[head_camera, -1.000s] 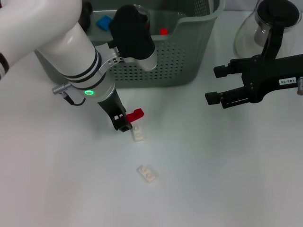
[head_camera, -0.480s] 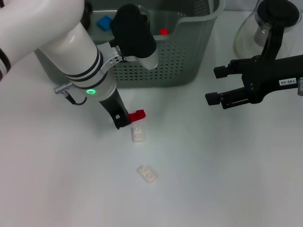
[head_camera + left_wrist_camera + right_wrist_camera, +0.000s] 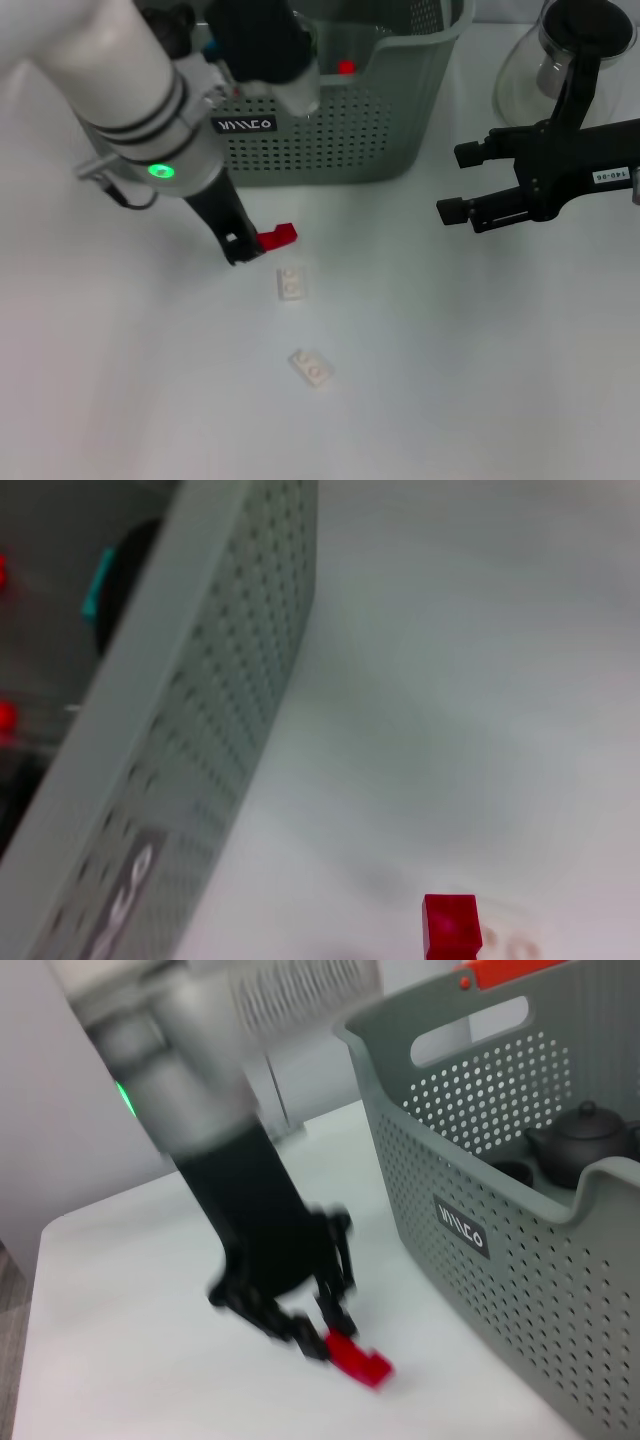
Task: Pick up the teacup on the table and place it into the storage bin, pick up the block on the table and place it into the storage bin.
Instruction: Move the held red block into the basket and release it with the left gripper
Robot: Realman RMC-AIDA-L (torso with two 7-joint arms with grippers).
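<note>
My left claw (image 3: 245, 250) hung low over the white bench (image 3: 450, 380), just in front of the grey-green storage bin (image 3: 400, 110). Its fingers were pinching one end of a small red block (image 3: 276, 237), which stuck out sideways toward the middle of the bench. From the right wrist view the block appeared to sit just clear of the surface, though I could not be sure. Two pale flat blocks (image 3: 291, 283) lay loose on the bench close by, one just beside the claw and the other (image 3: 312, 366) nearer to me. Inside the bin I could see a dark teapot (image 3: 583, 1143), a blue piece (image 3: 209, 44) and something red (image 3: 346, 68). My right claw (image 3: 447, 181) waited well off to the right, its fingers spread and holding nothing, with a glass teapot (image 3: 560, 60) behind it. I judged the block step to be in hand. The next move called for lifting the block above the bin's rim, carrying it over the opening, and letting go.
</note>
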